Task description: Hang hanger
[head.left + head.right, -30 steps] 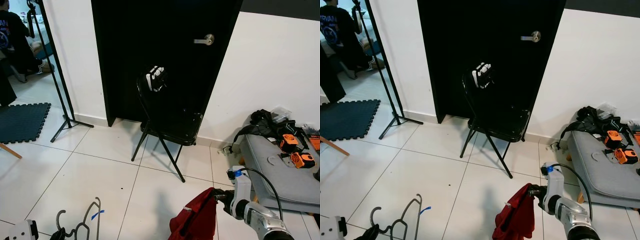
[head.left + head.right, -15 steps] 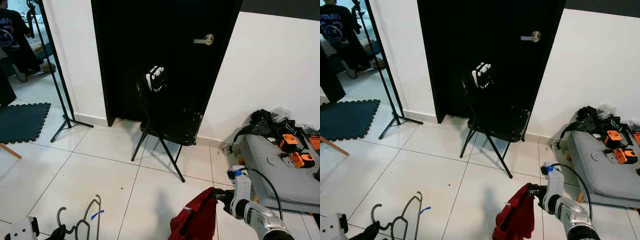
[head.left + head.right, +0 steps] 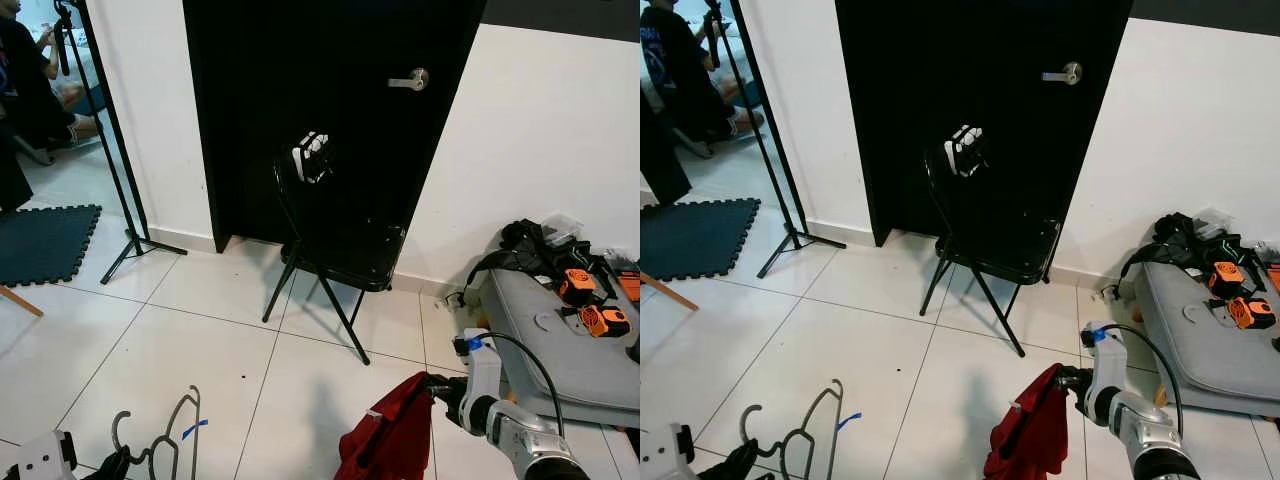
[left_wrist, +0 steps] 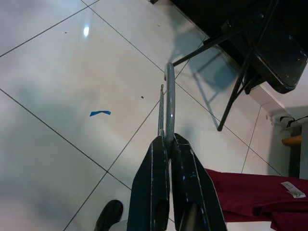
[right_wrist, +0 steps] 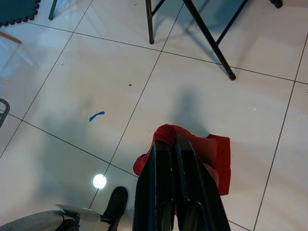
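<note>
Little has moved in the eye views over the last second: the left claw point(image 3: 118, 463) still holds the grey hanger point(image 3: 170, 435) low above the tiled floor point(image 3: 200, 350), and the right claw point(image 3: 436, 389) still grips the red garment point(image 3: 388, 440) near the black chair point(image 3: 335, 235). Left wrist view: the left claw's fingers point(image 4: 153, 192) are clamped on the hanger's wires. Right wrist view: the right claw's fingers point(image 5: 161, 187) pinch the red cloth's top fold.

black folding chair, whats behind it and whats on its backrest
Behind the black folding chair stands a black door with a silver lever handle. A black-and-white item sits on the backrest; the door's lower edge is hidden by the seat.
</note>
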`<state>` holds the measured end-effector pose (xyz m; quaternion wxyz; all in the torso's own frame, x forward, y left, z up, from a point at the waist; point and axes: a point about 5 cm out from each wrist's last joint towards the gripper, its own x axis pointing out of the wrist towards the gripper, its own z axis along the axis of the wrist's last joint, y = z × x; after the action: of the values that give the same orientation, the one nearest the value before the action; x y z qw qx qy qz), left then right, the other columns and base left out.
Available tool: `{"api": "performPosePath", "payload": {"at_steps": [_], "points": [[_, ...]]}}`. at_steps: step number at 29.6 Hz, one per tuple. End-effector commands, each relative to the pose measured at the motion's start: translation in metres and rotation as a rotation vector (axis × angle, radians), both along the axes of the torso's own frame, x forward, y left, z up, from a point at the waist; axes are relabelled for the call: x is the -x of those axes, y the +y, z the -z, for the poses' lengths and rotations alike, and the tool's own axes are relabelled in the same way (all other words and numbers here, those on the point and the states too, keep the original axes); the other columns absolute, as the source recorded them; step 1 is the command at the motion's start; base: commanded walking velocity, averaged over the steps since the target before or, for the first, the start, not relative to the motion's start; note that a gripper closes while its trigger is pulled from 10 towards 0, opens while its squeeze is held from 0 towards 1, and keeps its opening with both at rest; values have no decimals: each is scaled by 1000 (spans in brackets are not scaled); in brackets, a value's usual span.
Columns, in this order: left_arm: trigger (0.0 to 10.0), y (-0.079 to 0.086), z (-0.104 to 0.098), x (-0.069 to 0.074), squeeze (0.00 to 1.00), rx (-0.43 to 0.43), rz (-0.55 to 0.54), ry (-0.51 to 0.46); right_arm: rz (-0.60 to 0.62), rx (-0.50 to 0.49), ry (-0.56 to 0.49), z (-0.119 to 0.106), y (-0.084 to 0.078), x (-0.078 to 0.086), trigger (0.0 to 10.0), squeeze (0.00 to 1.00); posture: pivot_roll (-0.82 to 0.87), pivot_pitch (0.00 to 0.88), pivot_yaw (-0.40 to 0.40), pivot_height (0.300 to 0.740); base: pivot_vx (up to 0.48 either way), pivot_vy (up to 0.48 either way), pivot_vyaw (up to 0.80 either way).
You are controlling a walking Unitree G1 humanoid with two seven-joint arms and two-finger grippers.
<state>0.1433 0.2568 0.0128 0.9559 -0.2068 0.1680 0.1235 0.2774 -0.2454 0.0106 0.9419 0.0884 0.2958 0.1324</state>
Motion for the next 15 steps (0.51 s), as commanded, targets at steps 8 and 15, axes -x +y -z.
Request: {"api": "performPosePath", "payload": {"at_steps": [8, 15], "points": [[10000, -2, 4, 4, 0, 17, 4, 19, 15, -14, -25, -4, -2, -2, 10000, 0, 42, 0, -92, 740, 0, 0, 0], [10000, -4, 7, 8, 0, 20, 11, 26, 16, -15, -20, -2, -4, 2, 10000, 0, 44, 0, -84, 740, 0, 0, 0]]}}
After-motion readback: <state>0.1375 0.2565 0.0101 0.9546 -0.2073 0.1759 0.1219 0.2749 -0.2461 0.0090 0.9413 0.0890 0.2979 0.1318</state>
